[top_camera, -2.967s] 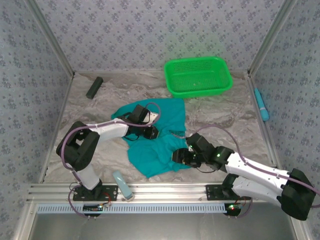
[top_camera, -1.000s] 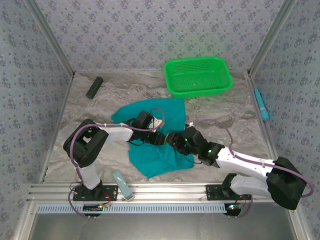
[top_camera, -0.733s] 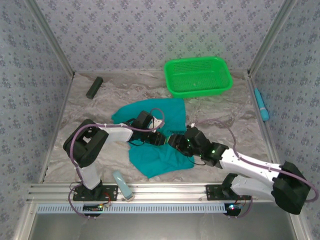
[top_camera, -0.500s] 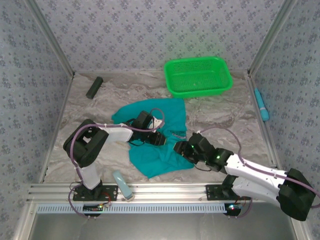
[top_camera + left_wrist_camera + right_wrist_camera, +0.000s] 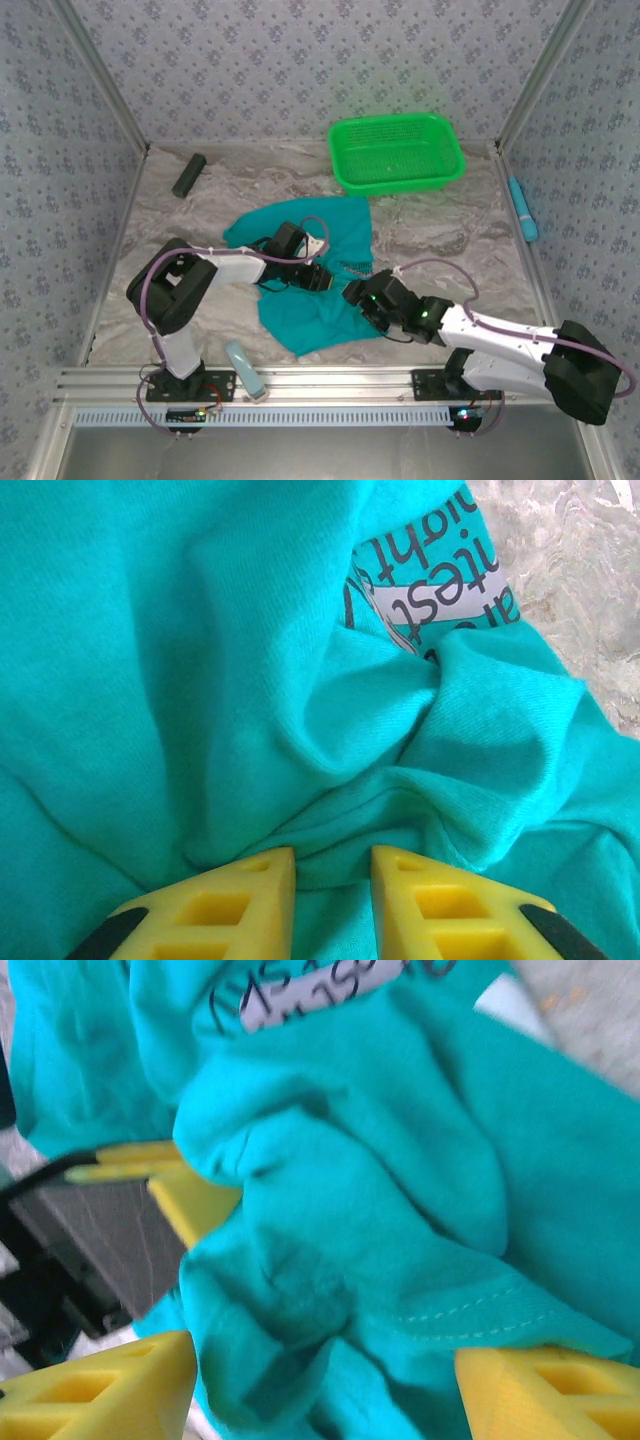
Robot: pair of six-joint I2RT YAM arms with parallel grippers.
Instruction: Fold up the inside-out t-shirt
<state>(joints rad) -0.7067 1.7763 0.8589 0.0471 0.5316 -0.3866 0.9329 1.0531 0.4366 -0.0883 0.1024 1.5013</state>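
The inside-out t-shirt (image 5: 300,318) lies crumpled in the middle of the surface (image 5: 226,309), its longer run going from the far side toward the near edge, with a broad lobe spread toward the far right. Both arms meet over its middle. The left pincer (image 5: 322,278) reaches in from the left and the right pincer (image 5: 352,293) from the right, their tips just beside each other.

In the left wrist view the left pincer (image 5: 333,858) stands narrow, a ridge of teal cloth showing in the gap between its 2 yellow fingers; it is part open over that fold. A patch of printed lettering (image 5: 435,585) lies beyond it.

In the right wrist view the right pincer (image 5: 325,1360) is spread wide, a bunched hump of shirt between its fingers with nothing gripped. The cloth lies straight ahead and below it.

The coming move likely turns on the right pincer taking cloth beside the left one. The left pincer's own finger (image 5: 150,1175), close ahead, is the main thing in the way.

The green basket (image 5: 390,121), dark block (image 5: 189,175), a blue object by the right wall (image 5: 522,210) and a pale one at the near edge (image 5: 244,368) sit well apart.
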